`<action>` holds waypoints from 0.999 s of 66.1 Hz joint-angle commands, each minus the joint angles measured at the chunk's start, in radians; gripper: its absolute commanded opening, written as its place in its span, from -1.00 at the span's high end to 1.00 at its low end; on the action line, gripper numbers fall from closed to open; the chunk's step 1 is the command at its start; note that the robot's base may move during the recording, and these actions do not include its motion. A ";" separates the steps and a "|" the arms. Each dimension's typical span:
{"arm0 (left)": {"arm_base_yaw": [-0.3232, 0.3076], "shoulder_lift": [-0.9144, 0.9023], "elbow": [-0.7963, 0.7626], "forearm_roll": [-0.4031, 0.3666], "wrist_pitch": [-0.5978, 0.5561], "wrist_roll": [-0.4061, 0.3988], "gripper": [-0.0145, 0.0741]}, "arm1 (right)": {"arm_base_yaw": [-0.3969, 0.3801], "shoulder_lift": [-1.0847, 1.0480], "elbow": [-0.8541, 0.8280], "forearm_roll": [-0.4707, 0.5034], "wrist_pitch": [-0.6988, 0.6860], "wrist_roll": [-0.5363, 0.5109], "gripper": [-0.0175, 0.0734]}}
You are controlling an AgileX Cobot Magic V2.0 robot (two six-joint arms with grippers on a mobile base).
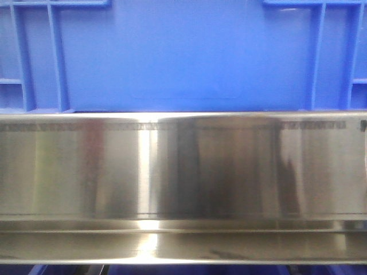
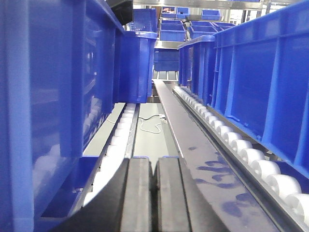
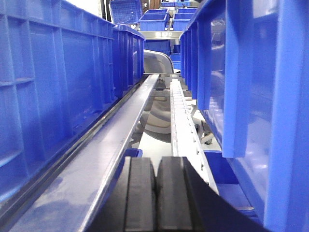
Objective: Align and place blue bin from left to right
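Left pincer (image 2: 154,193) sits at the bottom of its wrist view, black fingers pressed together with nothing between them. Right pincer (image 3: 156,193) looks the same: fingers together, gripping nothing.

In the front view the blue bin (image 1: 183,57) fills the top. Its flat wall and paired corner ribs face the camera, and its base meets the top edge of a steel rail (image 1: 183,172). Its inside is hidden, and neither pincer shows there.

In the left wrist view a smooth left wall (image 2: 43,96) stands close on the left, with a narrow bin (image 2: 137,58) farther along. Ribbed bins (image 2: 260,82) stand in a row on rollers (image 2: 231,140) to the right. The left pincer points down the lane between them, touching none.

In the right wrist view a ribbed row (image 3: 58,82) lines the left and a smooth right wall (image 3: 251,82) stands close on the right, with the right pincer between them, apart from both. I cannot tell which of these walls is the blue bin's.

Far bins (image 3: 154,19) sit at the lane's end. No bin shows its contents.
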 commanded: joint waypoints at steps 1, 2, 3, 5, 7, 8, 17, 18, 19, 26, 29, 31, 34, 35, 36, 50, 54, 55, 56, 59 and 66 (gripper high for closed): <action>-0.006 -0.004 -0.002 -0.004 -0.014 0.005 0.92 | 0.003 0.002 0.001 -0.001 0.012 -0.002 0.76; -0.006 -0.004 -0.002 -0.004 -0.014 0.005 0.92 | 0.003 0.002 0.001 -0.001 0.012 -0.002 0.76; -0.006 -0.004 -0.002 -0.004 -0.014 0.005 0.92 | 0.003 0.002 0.001 -0.001 0.012 -0.002 0.76; -0.006 -0.004 -0.002 -0.004 -0.014 0.005 0.92 | 0.003 0.002 0.001 -0.001 0.012 -0.002 0.76; -0.006 -0.004 -0.002 -0.004 -0.014 0.005 0.92 | 0.003 0.002 0.001 -0.001 0.012 -0.002 0.76; -0.006 -0.004 -0.002 -0.004 -0.014 0.005 0.92 | 0.003 0.002 0.001 -0.001 0.012 -0.002 0.76; -0.006 -0.004 -0.002 -0.004 -0.024 0.005 0.92 | 0.003 0.002 0.001 -0.001 0.012 -0.002 0.76; -0.006 -0.004 -0.002 -0.004 -0.033 0.005 0.92 | 0.003 0.002 0.001 -0.001 0.012 -0.002 0.76; -0.006 -0.004 -0.002 -0.004 -0.035 0.005 0.92 | 0.003 0.002 0.001 -0.001 0.012 -0.002 0.76; -0.006 -0.004 -0.002 -0.004 -0.064 0.005 0.92 | 0.003 0.002 0.001 -0.001 0.012 -0.002 0.76; -0.006 -0.004 -0.002 -0.001 -0.067 0.005 0.92 | 0.003 0.002 0.001 -0.001 0.012 -0.002 0.76; -0.006 -0.004 -0.002 0.011 -0.070 0.005 0.92 | 0.003 0.002 0.001 -0.001 0.012 -0.002 0.76; -0.001 -0.004 -0.002 0.024 -0.082 0.005 0.92 | 0.003 0.002 0.001 -0.001 0.012 -0.002 0.76; -0.001 -0.004 -0.002 0.024 -0.087 0.005 0.92 | 0.003 0.002 0.001 -0.001 0.012 -0.002 0.76; -0.001 -0.004 -0.002 0.024 -0.087 0.005 0.92 | 0.003 0.002 0.001 -0.001 0.012 -0.002 0.76; -0.001 -0.004 -0.002 0.024 -0.093 0.005 0.92 | 0.003 0.002 0.001 -0.001 -0.011 -0.002 0.76; -0.001 -0.004 -0.002 0.024 -0.098 0.005 0.92 | 0.003 0.002 0.001 -0.001 -0.018 -0.002 0.76; -0.001 -0.004 -0.002 0.024 -0.098 0.005 0.92 | 0.003 0.002 0.001 -0.001 -0.023 -0.002 0.76; -0.001 -0.004 -0.002 0.024 -0.098 0.005 0.92 | 0.003 0.002 0.001 -0.001 -0.026 -0.002 0.76; -0.001 -0.004 -0.002 0.020 -0.100 0.005 0.92 | 0.003 0.002 0.001 -0.001 -0.044 -0.002 0.76; -0.001 -0.004 -0.002 -0.008 -0.140 0.005 0.92 | 0.003 0.002 0.001 -0.001 -0.123 -0.002 0.76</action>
